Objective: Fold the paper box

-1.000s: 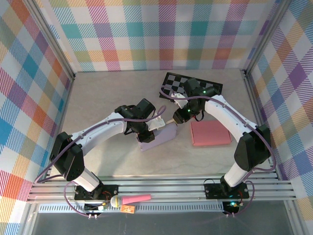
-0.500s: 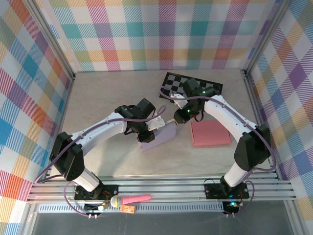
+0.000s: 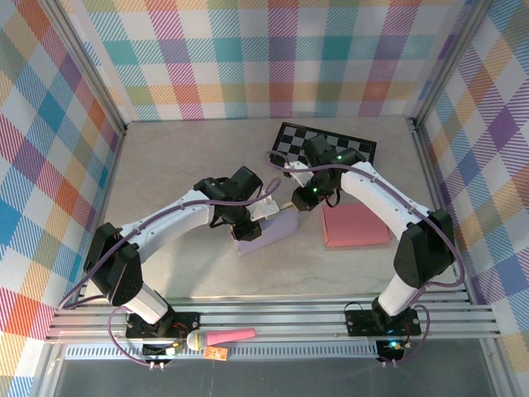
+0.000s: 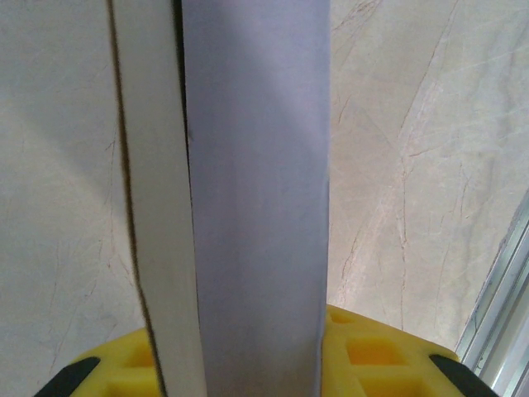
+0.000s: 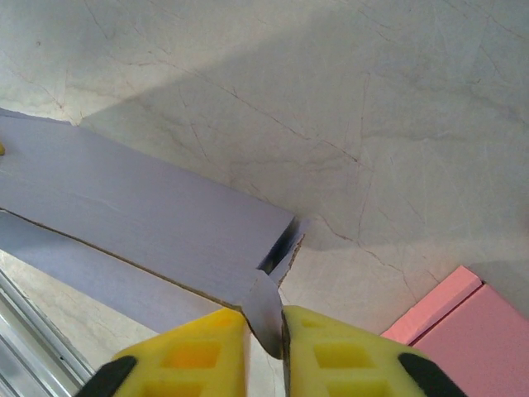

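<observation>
The paper box is lavender and lies in the middle of the table. My left gripper is shut on its left part. In the left wrist view a lavender panel with a cream inner face runs up between the yellow pads. My right gripper is at the box's right end. In the right wrist view its yellow fingers stand around a small end flap of the box. The gripper is not yet shut on that flap.
A flat pink box lies just right of the paper box, its corner visible as the pink box in the right wrist view. A black-and-white checkered board lies at the back. A pink microphone-like object rests on the front rail.
The right gripper's jaws have narrowed around the box's end flap and its arm has shifted slightly left. The left arm and the box have stayed still.
</observation>
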You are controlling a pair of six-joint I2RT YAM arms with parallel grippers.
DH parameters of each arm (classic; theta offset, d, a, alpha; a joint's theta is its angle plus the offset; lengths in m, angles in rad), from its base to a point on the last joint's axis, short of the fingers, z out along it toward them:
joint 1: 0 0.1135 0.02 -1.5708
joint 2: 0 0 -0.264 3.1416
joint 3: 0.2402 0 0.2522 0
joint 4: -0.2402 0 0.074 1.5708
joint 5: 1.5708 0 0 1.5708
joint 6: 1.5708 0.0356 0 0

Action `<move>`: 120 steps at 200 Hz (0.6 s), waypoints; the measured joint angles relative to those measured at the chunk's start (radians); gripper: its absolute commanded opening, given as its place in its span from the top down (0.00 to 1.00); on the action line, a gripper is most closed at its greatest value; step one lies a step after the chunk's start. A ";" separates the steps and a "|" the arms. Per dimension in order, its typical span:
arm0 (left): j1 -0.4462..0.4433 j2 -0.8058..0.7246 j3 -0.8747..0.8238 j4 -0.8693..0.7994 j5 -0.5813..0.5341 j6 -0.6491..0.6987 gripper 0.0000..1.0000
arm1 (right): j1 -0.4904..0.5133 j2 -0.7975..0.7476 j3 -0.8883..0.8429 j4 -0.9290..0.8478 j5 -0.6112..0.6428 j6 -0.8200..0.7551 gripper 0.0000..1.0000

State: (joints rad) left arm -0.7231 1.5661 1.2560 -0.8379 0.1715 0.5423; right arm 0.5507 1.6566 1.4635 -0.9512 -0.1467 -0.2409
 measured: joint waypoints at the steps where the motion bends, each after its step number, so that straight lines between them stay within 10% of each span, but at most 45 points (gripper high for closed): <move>1: 0.000 0.000 0.000 0.000 0.000 0.000 0.76 | 0.000 0.000 0.000 0.000 0.000 0.001 0.84; 120: 0.000 0.005 0.005 -0.001 0.001 0.000 0.76 | 0.002 0.001 0.016 -0.005 0.015 0.000 0.85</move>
State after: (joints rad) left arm -0.7231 1.5715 1.2613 -0.8391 0.1726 0.5419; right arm 0.5529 1.6573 1.4796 -0.9558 -0.1314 -0.2405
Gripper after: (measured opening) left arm 0.278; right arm 0.163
